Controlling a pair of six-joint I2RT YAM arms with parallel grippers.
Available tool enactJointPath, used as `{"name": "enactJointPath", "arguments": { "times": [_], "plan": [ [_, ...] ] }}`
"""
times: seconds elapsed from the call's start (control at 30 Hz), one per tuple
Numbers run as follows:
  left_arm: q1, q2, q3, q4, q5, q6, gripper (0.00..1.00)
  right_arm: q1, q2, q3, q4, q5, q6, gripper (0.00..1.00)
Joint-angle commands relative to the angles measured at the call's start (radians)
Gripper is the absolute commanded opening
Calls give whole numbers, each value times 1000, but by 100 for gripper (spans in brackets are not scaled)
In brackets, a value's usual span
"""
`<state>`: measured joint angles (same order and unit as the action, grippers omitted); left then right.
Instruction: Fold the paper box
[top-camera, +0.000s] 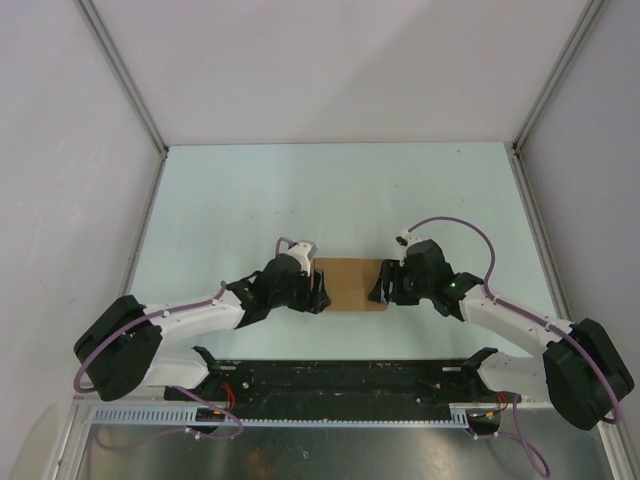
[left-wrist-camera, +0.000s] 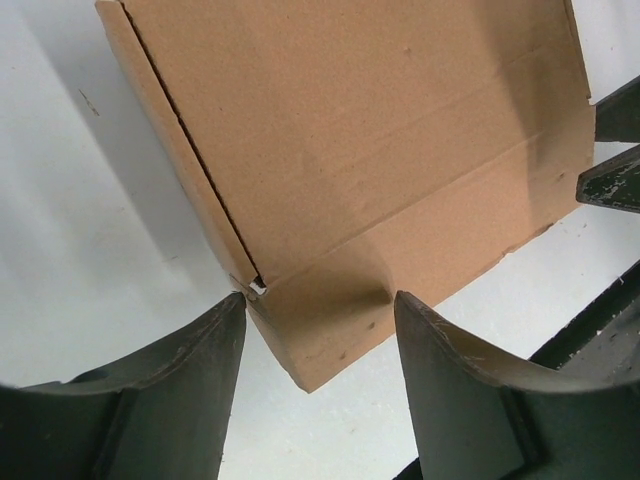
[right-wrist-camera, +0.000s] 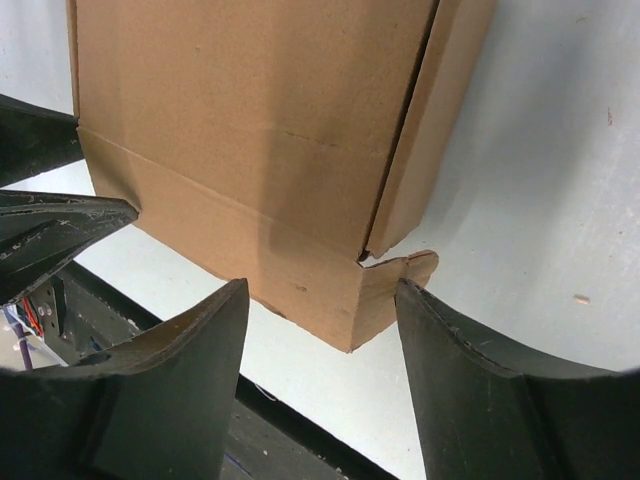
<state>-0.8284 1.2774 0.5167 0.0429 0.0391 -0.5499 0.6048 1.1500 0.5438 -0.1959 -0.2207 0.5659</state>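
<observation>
The paper box is plain brown cardboard, folded into a small low rectangle lying on the table between my two grippers. My left gripper is open at the box's left near corner; in the left wrist view the box has its corner between the spread fingers. My right gripper is open at the right near corner; in the right wrist view the box shows a side flap and a small tab between the fingers. Neither gripper visibly clamps the cardboard.
The pale table is walled by white panels at the back and both sides. A black rail runs along the near edge by the arm bases, close to the box's near side.
</observation>
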Motion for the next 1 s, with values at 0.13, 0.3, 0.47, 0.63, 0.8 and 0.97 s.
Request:
{"name": "enactJointPath", "arguments": {
  "times": [0.13,0.3,0.47,0.63,0.8,0.97],
  "plan": [
    [-3,-1,25,23,-12,12,69,0,-29,13,-10,12,-26,68],
    [-3,20,37,26,8,4,67,0,-12,13,15,-6,-15,62],
    [-5,22,40,26,10,8,64,1,1,13,32,-23,-8,56],
    [-3,30,45,29,16,8,60,1,7,13,33,-26,-4,54],
    [-5,30,54,32,21,7,58,1,13,15,47,-31,3,52],
    [-5,33,60,35,27,7,56,1,20,15,50,-35,8,51]
  ]
}}
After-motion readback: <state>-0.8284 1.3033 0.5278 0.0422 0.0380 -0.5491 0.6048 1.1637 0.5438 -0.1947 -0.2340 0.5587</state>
